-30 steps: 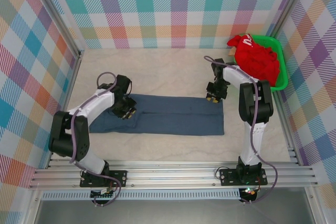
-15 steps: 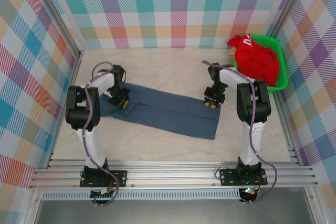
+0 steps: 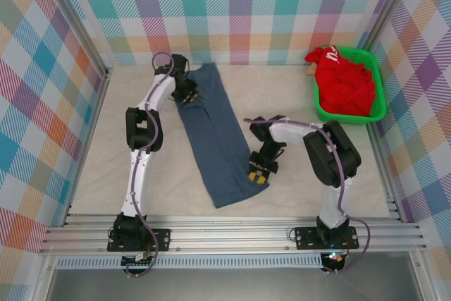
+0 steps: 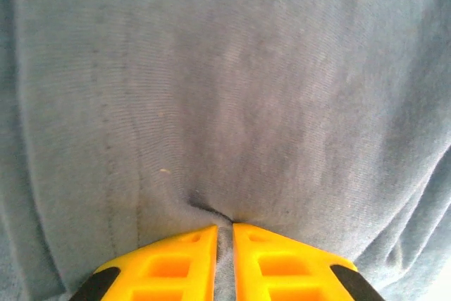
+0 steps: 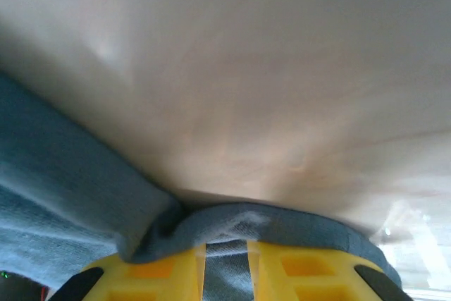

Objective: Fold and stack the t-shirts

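The slate-blue t-shirt (image 3: 217, 139) lies as a long folded strip running from the far left of the table toward the near middle. My left gripper (image 3: 187, 94) is shut on its far end; the yellow fingers (image 4: 187, 262) pinch a fold of blue cloth (image 4: 232, 103). My right gripper (image 3: 259, 174) is shut on the strip's near right edge, where blue fabric (image 5: 84, 188) bunches over and between its yellow fingers (image 5: 310, 273). The red t-shirt (image 3: 344, 82), with a small white mark, sits crumpled in the green basket (image 3: 377, 100).
The basket stands at the far right corner against the checkered wall. Bare beige tabletop (image 3: 317, 153) lies between the blue strip and the basket, and more of the tabletop (image 3: 113, 160) lies left of the strip. Metal rails (image 3: 225, 234) run along the near edge.
The blue shirt has swung from lying across the table to running far-to-near. My left gripper carried its end to the far left; my right gripper pulled its end toward the near middle.
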